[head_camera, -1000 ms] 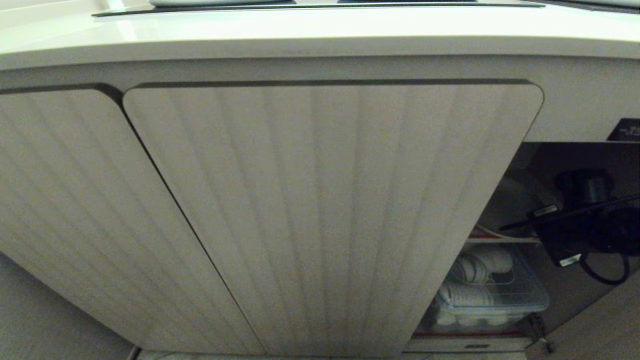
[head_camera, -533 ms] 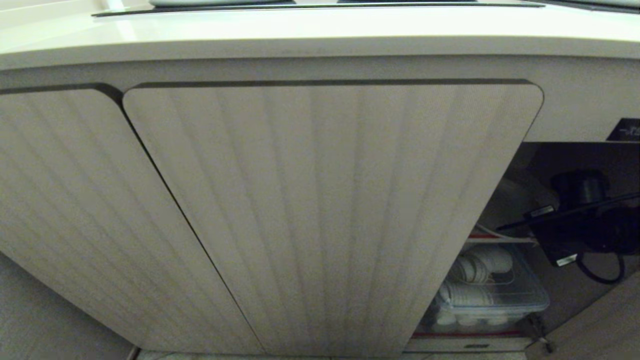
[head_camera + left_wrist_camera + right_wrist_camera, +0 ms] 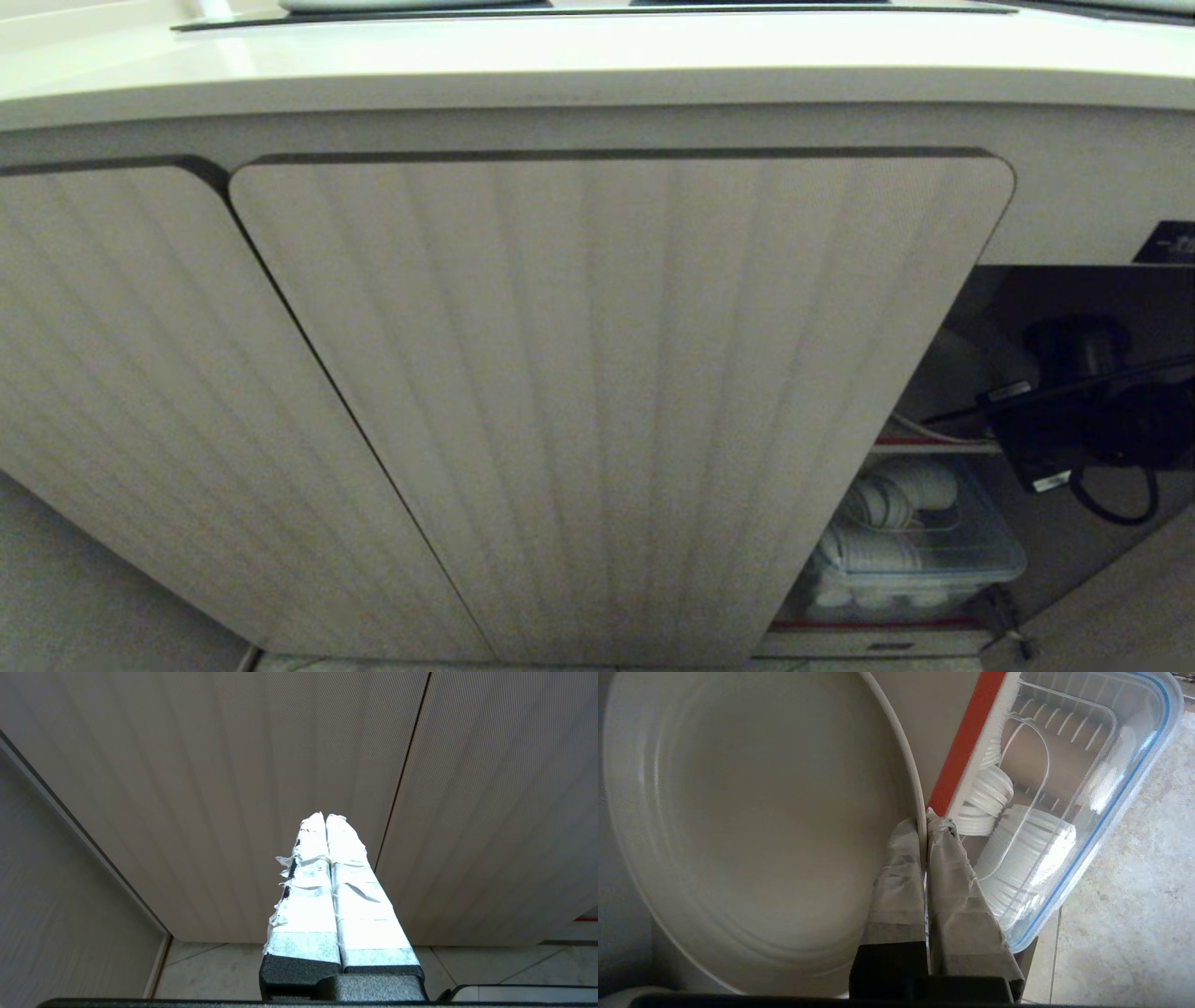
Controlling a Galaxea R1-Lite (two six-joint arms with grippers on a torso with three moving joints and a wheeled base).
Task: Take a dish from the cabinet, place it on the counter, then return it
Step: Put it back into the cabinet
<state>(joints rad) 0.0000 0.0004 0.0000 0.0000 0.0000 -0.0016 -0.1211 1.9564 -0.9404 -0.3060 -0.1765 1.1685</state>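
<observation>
Inside cabinet point(image 3: 1055, 308), right hand point(image 3: 924, 823) at about the same height, gripping dish point(image 3: 752, 826)

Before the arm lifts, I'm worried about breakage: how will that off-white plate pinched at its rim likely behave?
The dish looks rigid and glazed, so probably slippery and breakable. The right gripper pinches only its thin rim, so it may well sag or pivot. The shelf's red-striped edge sits close, so a swing could knock it.

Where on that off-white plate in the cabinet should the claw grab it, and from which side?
Take the dish by its thin raised rim at the edge nearest the open cabinet front, by the red-striped shelf edge. The plate is broad and shallow, so only the rim fits between the fingers. The right claw is already shut there.
</observation>
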